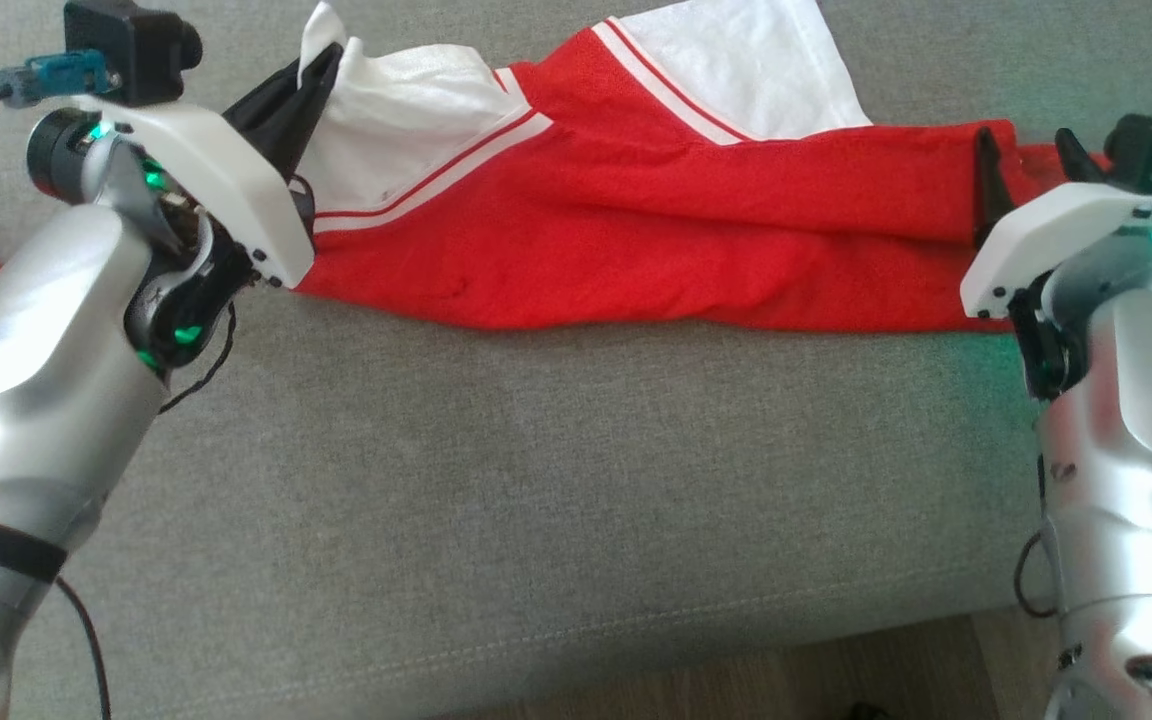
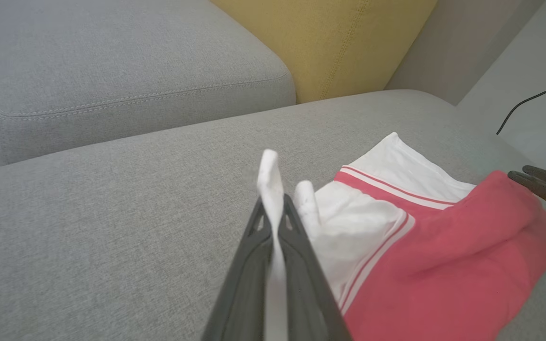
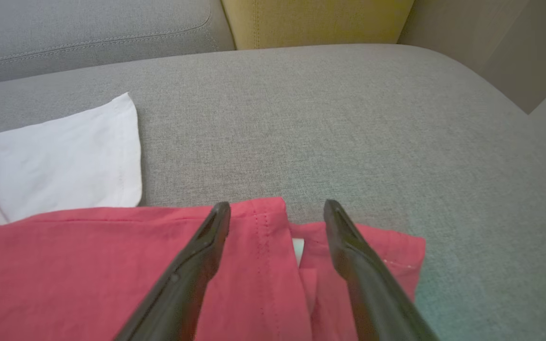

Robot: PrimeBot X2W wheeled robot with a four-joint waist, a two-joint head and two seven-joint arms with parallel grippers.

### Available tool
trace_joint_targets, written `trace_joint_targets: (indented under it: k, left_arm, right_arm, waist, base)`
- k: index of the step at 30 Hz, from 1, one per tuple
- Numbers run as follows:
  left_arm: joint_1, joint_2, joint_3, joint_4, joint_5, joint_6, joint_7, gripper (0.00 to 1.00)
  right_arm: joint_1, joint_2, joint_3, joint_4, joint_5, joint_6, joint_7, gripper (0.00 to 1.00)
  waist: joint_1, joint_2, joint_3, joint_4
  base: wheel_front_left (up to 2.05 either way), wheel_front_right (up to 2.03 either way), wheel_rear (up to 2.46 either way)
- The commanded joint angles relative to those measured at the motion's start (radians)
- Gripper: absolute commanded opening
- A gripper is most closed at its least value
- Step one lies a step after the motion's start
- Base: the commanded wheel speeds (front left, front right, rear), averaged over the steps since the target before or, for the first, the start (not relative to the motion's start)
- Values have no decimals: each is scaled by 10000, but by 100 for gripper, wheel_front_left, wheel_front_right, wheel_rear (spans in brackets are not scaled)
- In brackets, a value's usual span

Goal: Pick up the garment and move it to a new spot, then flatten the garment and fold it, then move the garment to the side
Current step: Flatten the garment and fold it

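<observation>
In the head view the red shirt [image 1: 636,240] with white sleeves lies bunched lengthwise across the grey sofa seat [image 1: 536,480], stretched between the two sets of fingers. The left gripper [image 1: 321,60] has its fingers pressed together on the white sleeve [image 1: 406,120]. The right gripper [image 1: 1028,150] holds its fingers spread, with the shirt's red end lying between and beneath them. The left wrist view shows the pinch: a strip of white cloth runs up between the shut fingers and pokes out past their tips. In the right wrist view the spread fingers straddle the red hem [image 3: 263,222], with their tips just at its edge and nothing gripped. The step in hand looks like securing both ends before the lift. To do it well, the right fingers should press down and close on every layer of the hem. Then both arms should rise together, keeping the cloth lightly taut so the pinched sleeve does not slip out.
</observation>
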Motion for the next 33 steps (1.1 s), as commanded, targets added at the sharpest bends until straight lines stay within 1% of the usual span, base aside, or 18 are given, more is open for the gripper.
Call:
trace_joint_targets:
  k: [1, 10, 21, 22, 23, 24, 33]
  left_arm:
    - [-326, 485, 363, -298, -53, 47, -3, 0]
    - [-393, 593, 343, -520, -82, 104, 131, 0]
    - [-409, 664, 283, -685, -96, 161, 223, 0]
    - [-408, 663, 277, -691, -99, 166, 226, 0]
    - [-406, 661, 271, -696, -101, 172, 229, 0]
    - [-404, 659, 264, -698, -105, 178, 236, 0]
    - [-236, 635, 277, -635, -182, 242, 61, 0]
  right_arm:
    - [-388, 19, 122, -180, -112, 75, -80, 100]
    - [-896, 19, 28, 847, -423, 75, -265, 100]
    - [-1369, 19, 158, 1824, -437, 75, -895, 100]
    - [-1405, 17, 192, 1911, -423, 75, -940, 82]
    - [-1439, 8, 243, 1996, -415, 75, -983, 25]
    - [-1470, -10, 316, 2072, -413, 75, -1040, 0]
    - [-1541, -197, 729, 2426, -382, 75, -2070, 0]
  waist:
    - [0, 0, 42, -9]
    - [0, 0, 194, -48]
    - [0, 0, 265, -2]
    - [0, 0, 265, 4]
    - [0, 0, 264, 9]
    - [0, 0, 261, 13]
    - [0, 0, -24, 48]
  base:
    - [0, 0, 0]
    - [0, 0, 0]
    - [0, 0, 0]
    - [0, 0, 0]
    - [0, 0, 0]
    - [0, 0, 0]
    - [0, 0, 0]
